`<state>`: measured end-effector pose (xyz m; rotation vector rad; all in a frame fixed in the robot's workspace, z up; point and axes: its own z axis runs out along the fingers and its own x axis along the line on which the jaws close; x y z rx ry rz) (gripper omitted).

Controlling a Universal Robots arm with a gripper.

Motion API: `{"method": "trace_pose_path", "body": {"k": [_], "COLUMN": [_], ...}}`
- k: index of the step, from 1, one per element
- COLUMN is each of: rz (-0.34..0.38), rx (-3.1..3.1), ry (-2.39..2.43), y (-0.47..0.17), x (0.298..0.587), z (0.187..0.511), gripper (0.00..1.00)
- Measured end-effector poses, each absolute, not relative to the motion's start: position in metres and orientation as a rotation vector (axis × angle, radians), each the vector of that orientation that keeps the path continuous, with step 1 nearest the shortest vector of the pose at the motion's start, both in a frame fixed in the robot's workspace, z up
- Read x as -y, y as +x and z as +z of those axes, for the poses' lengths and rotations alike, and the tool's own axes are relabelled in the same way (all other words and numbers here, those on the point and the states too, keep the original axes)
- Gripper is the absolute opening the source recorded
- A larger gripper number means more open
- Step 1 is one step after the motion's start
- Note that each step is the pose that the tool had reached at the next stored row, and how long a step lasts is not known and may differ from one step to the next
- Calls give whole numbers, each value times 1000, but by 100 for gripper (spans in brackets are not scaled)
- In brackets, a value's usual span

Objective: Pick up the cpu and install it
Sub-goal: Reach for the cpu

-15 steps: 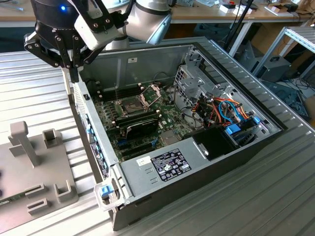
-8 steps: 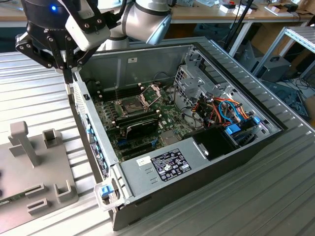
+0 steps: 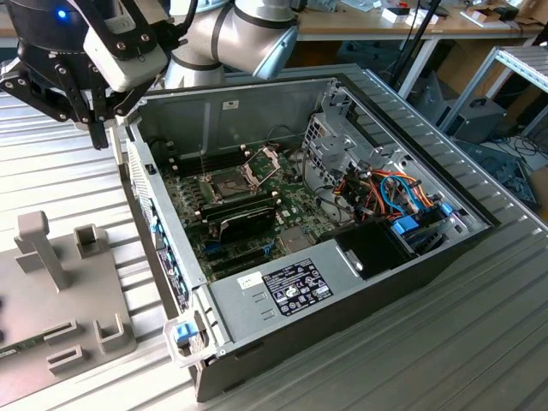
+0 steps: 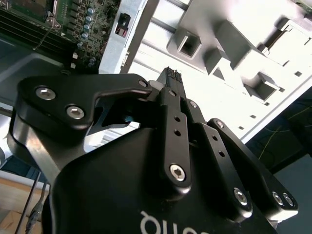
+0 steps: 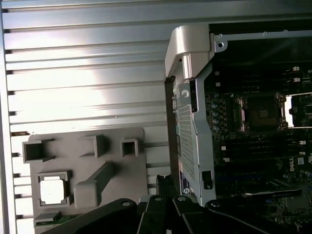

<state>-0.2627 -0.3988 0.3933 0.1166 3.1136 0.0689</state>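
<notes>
One cpu (image 5: pixel 52 189) — on tray (image 5: pixel 132 176), apart from hand (image 5: pixel 165 182).

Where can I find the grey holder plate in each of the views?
Exterior view: grey holder plate at the exterior view's left, outside the case wall.
First wrist view: plate beside the case wall, carrying the cpu.
Second wrist view: plate beyond the gripper, beside the case wall.
Shared landmark: the case wall.
</notes>
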Motion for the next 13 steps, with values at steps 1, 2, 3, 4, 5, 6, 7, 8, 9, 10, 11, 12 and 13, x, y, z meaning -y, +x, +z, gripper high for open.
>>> {"method": "trace_pose_path", "body": {"k": [1,2,3,4,5,6,7,8,9,10,11,12,13], "rz": [69,69,69,69,69,69,69,69,69,69,69,69,69], "rx": [-3114,-3114,-3114,-3114,-3114,-3114,-3114,-3114,-3114,-3114,-3114,-3114,-3114], "ry": [117,117,117,117,117,117,117,117,116,117,117,117,117], "y": [-264,-265,-266,-267,-267,-269,-270,-271,-271,-271,-271,-271,-271], "x": [399,399,399,399,399,399,399,399,399,399,399,399,399], "z": [393,393,393,393,393,393,393,393,393,393,393,393,393], "gripper": [11,11,11,11,11,11,11,11,11,11,11,11,11]}}
